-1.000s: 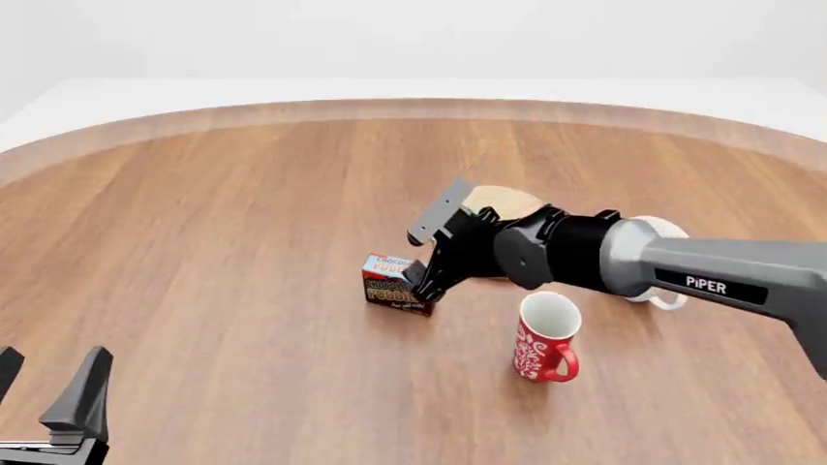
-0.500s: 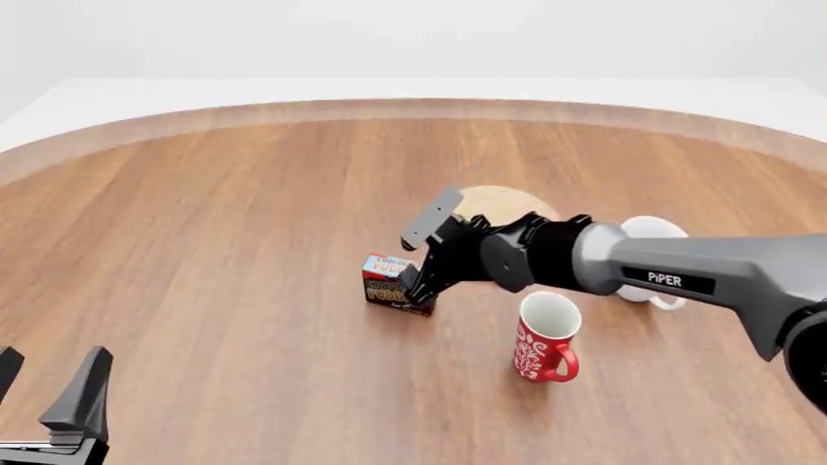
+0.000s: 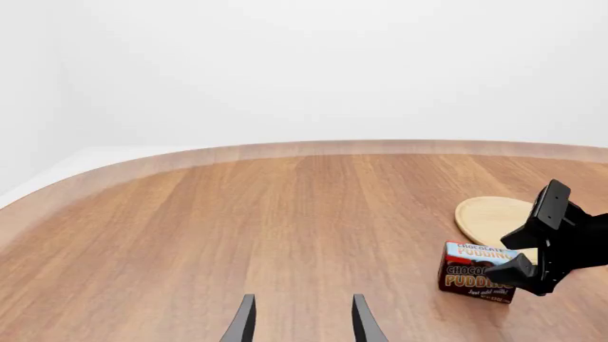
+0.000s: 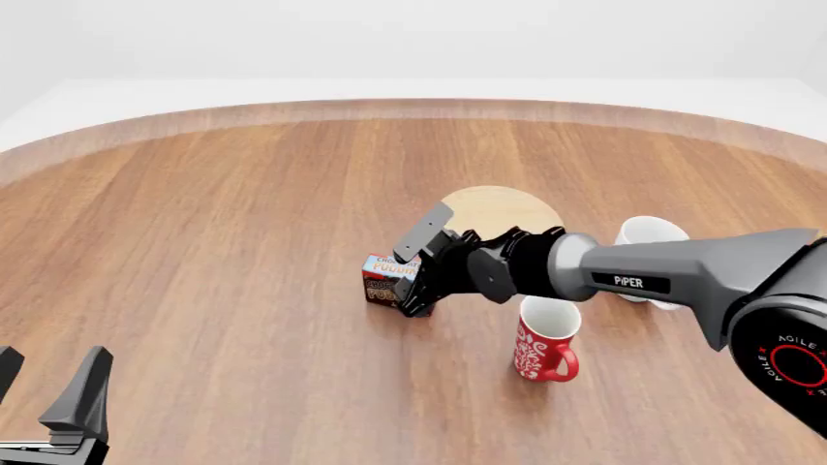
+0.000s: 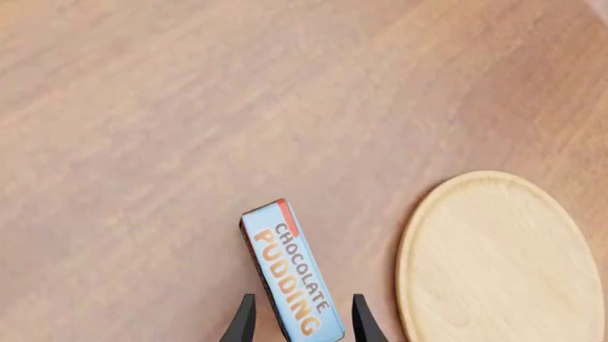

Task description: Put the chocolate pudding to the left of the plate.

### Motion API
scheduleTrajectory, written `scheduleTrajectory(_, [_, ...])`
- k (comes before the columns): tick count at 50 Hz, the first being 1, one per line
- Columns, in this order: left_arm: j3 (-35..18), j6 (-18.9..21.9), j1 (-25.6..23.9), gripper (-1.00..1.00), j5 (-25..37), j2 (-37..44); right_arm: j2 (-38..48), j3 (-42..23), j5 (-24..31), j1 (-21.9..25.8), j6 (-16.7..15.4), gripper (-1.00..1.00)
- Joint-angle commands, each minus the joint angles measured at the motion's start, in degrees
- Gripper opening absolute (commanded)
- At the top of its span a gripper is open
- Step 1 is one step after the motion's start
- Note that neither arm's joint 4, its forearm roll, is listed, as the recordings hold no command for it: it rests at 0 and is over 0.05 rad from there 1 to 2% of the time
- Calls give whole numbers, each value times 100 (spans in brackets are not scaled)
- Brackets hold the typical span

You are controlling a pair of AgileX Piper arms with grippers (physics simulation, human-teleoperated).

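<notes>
The chocolate pudding, a small brown carton with a light blue top, lies on the table left of and slightly nearer than the round tan plate. My right gripper is low over the carton's right end, open, one finger on either side. In the right wrist view the pudding runs between the two fingertips, with the plate beside it; I see no contact. From the left wrist view the pudding, the plate and the right gripper show. My left gripper is open at the near left edge.
A red patterned mug stands just under the right forearm, near side. A white mug sits to the right of the plate, partly hidden by the arm. The round wooden table stretches left and far.
My right gripper has come down and moved left and nearer, so its fingers now straddle the pudding's end. The pudding and the left arm have not moved.
</notes>
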Motion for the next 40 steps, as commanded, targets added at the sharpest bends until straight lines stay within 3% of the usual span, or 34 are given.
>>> scheduleTrajectory(1, [0,0,0,100,0,0,164,32,-144,43,90,100])
scheduleTrajectory(21, [0,0,0,100,0,0,216,99,-255,4,124,100])
scheduleTrajectory(22, [0,0,0,100,0,0,174,146,-271,37,127,-100])
scheduleTrajectory(31, [0,0,0,100,0,0,1,279,-325,97,153,-100])
scheduleTrajectory(40, [0,0,0,100,0,0,-580,680,-336,352,388,-100])
